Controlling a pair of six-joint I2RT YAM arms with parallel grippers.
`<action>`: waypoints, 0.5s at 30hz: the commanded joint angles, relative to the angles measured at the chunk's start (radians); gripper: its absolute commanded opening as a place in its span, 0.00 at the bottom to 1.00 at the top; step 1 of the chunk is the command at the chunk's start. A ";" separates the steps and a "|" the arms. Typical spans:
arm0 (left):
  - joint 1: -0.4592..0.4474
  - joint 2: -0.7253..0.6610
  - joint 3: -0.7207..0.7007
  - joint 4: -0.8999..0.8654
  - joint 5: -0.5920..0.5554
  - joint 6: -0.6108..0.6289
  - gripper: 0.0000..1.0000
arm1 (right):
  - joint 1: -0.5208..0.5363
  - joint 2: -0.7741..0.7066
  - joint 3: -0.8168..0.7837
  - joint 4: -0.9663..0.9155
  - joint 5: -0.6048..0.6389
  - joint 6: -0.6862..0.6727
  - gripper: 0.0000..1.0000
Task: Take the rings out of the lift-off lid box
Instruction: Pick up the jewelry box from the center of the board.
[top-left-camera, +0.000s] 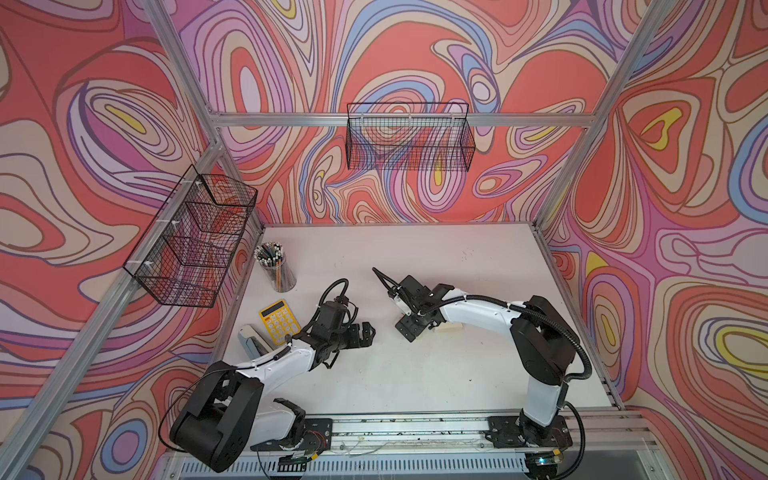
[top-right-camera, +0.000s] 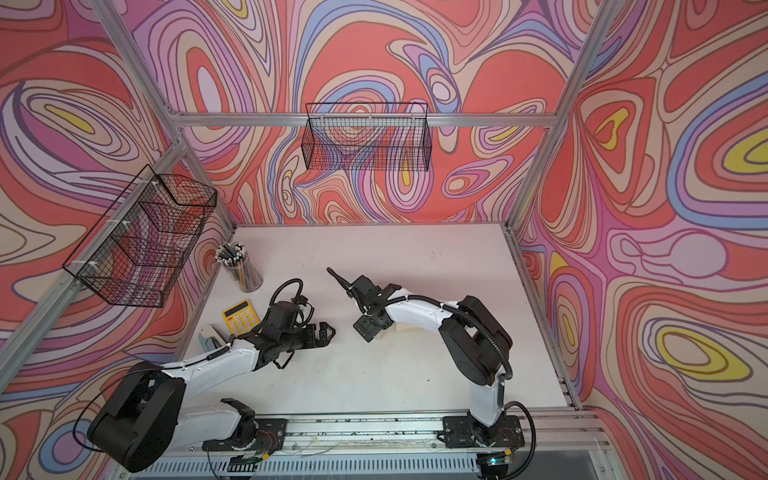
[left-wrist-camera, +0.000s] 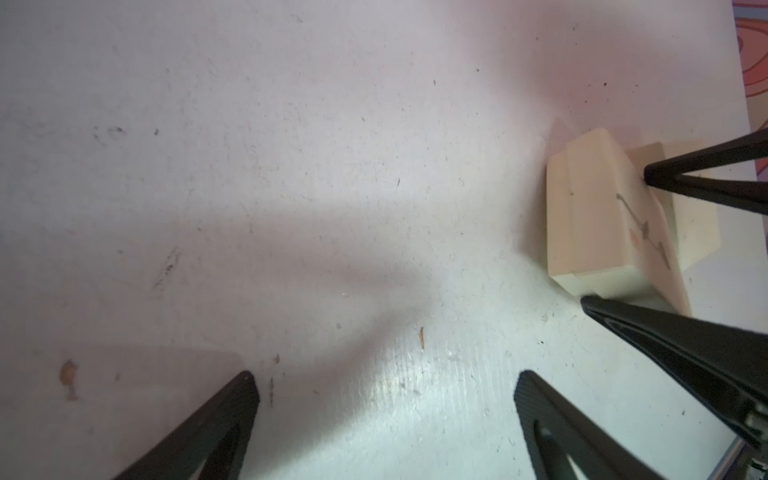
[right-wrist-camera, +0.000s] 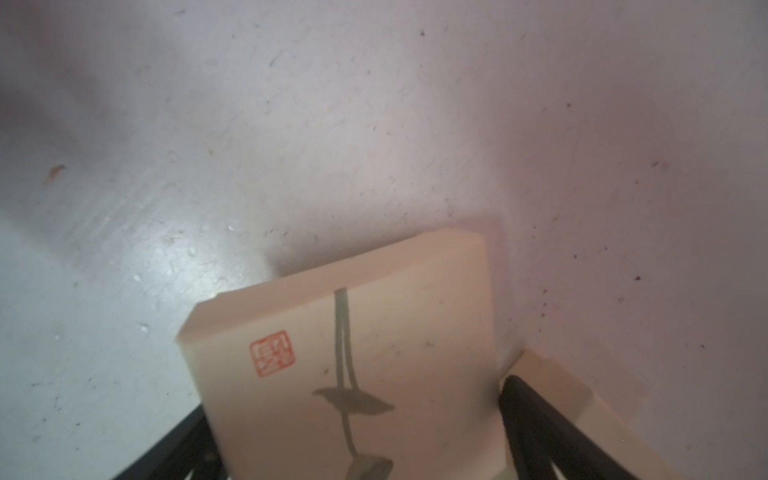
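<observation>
Where the box (right-wrist-camera: 374, 332) lies: about the middle of the bench (top-left-camera: 436, 257), under the right wrist, with its lid on.
Box: cream, matt and smooth, squarish with softened corners. The lid carries a grey brush-drawn stem with leaves and a red square seal. A seam runs round the side in the left wrist view.
Rings: hidden in every view, as the box is closed.
Second cream piece (top-left-camera: 448, 328): flat and blocky, on the box's side toward the right edge; whether it touches the box cannot be told.
Bench surface: white, dull and scuffed, with dark specks and a few brownish flecks.
Pencil cup (top-left-camera: 277, 268): clear round tumbler crammed with pencils, by the left edge toward the far corner.
Calculator (top-left-camera: 279, 320): yellow and flat with pale keys, further down the left edge.
Stapler (top-left-camera: 254, 343): grey-blue, just beside the calculator.
Far basket (top-left-camera: 409, 149): black wire mesh, hung on the far rail.
Left basket (top-left-camera: 195, 249): black wire mesh split into compartments, hung on the left rail.
Left arm (top-left-camera: 270, 361): forearm low, reaching from the near left corner toward the middle.
Left fingers (left-wrist-camera: 232, 399): black and tapered, spread wide over bare bench, apart from the box.
Right arm (top-left-camera: 478, 313): elbow raised, forearm sloping toward the middle, wrist turned down.
Right fingers (left-wrist-camera: 665, 345): spread wide astride the box, one at each opposite side; whether they press it cannot be told.
</observation>
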 joint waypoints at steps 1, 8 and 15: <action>0.005 0.017 0.016 0.000 0.016 0.012 1.00 | -0.020 0.021 0.013 -0.013 -0.086 0.043 0.98; 0.004 0.051 0.035 0.042 0.047 -0.001 1.00 | -0.049 0.046 0.031 0.024 -0.246 0.212 0.95; 0.005 0.128 0.036 0.173 0.120 -0.079 0.98 | -0.048 0.035 -0.011 0.075 -0.304 0.286 0.97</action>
